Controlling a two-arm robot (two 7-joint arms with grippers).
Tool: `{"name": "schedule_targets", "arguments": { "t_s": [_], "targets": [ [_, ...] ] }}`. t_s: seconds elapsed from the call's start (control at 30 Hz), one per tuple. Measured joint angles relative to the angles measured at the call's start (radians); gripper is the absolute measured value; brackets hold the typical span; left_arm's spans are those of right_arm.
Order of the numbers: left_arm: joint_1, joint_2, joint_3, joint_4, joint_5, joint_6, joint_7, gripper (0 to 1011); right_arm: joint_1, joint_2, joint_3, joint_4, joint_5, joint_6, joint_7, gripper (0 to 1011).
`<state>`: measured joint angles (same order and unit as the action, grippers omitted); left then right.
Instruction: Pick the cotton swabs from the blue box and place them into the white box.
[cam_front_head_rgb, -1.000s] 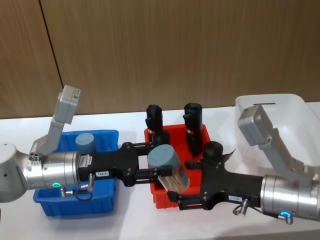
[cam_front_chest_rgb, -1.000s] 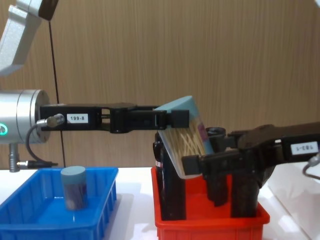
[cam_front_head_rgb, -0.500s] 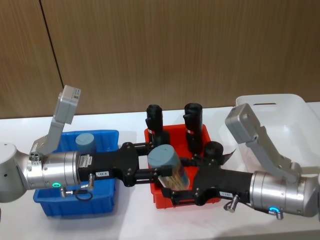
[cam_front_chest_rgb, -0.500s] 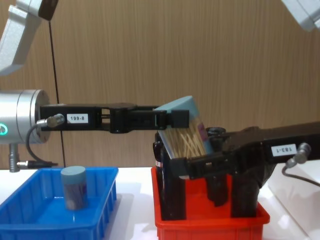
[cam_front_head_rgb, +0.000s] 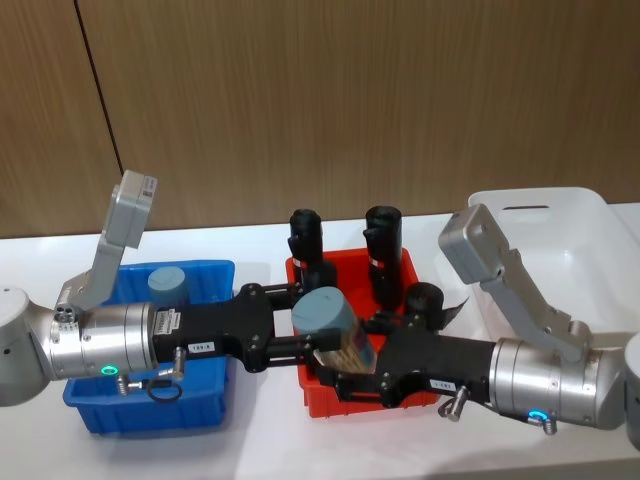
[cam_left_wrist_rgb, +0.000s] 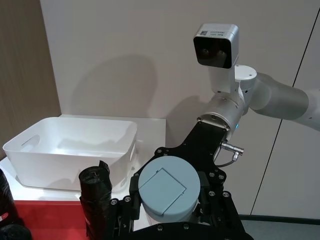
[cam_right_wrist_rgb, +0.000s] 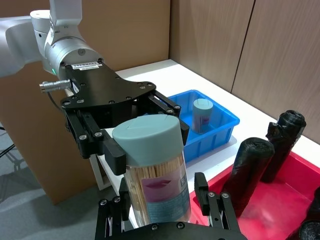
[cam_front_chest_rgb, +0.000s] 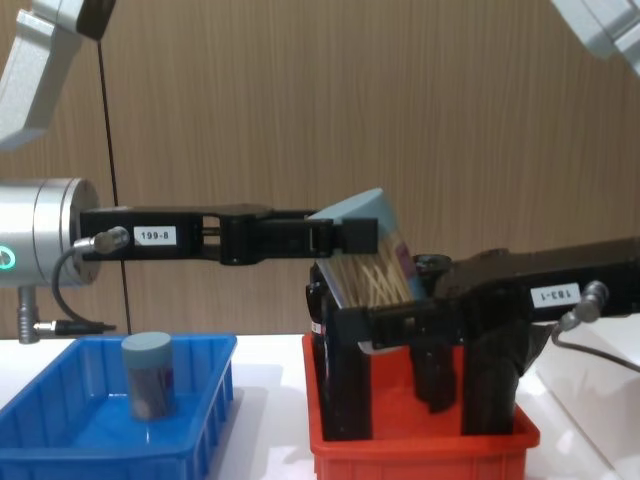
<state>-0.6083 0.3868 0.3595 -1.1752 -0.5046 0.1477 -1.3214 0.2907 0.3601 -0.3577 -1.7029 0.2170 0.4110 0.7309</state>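
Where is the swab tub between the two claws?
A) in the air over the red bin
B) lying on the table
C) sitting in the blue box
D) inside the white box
A: the swab tub hangs tilted above the red bin, the left claw shut on its lid end and the right claw at its lower body.

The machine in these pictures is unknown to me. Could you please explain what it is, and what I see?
It is a two-armed robot with grippers. Pictures come from its head, chest and each wrist. On the table: a blue box with one cotton swab tub, a red bin of black rolls, a white box. The left gripper holds a second tub near its lid in its fingers, above the red bin; the right gripper is at its lower part.
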Motion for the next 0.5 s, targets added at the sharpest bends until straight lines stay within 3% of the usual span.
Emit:
{"name": "schedule_targets", "arguments": {
  "t_s": [0.5],
  "targets": [
    [0.0,0.0,0.001,0.0,0.0,0.0,0.0,664,0.003,0.009,-0.007,-0.013,0.012,0.008,-0.006,684]
  ]
}}
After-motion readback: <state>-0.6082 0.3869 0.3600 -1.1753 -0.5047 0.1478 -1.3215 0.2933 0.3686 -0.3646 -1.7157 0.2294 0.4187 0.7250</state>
